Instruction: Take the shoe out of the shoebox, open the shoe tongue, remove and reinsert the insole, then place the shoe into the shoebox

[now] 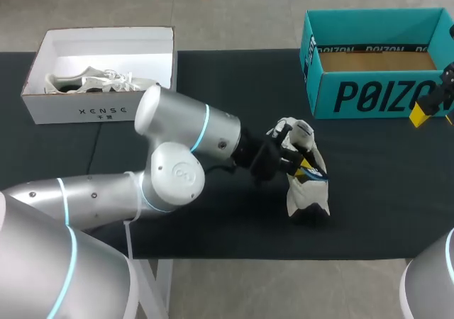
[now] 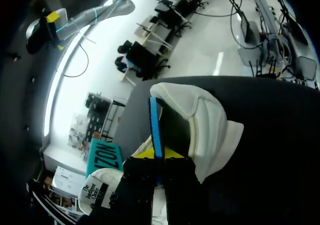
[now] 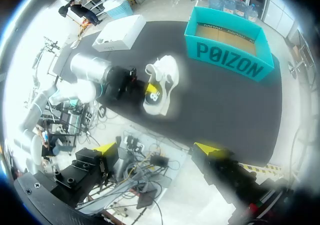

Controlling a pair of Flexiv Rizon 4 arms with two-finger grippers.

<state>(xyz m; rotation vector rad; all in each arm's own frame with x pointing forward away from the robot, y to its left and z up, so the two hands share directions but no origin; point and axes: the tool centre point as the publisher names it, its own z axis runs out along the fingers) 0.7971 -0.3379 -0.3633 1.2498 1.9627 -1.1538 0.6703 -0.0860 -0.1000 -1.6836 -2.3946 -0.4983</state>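
A white shoe [image 1: 306,191] stands on the black table mat near the middle, seen from above as well [image 3: 162,82]. My left gripper [image 1: 303,164] reaches into it from the left. In the left wrist view the gripper [image 2: 156,157] is shut on the thin edge of a blue insole [image 2: 155,120], which stands up out of the shoe's opening [image 2: 210,125]. The teal shoebox [image 1: 369,96] stands open and empty at the back right. My right gripper [image 1: 434,110] hangs open by that box's right end, high above the table [image 3: 157,152], holding nothing.
A white shoebox [image 1: 99,110] stands open at the back left with a second white shoe [image 1: 99,81] inside. My left arm [image 1: 184,142] lies across the table's left half. Bare black mat lies between the shoe and the teal shoebox [image 3: 227,60].
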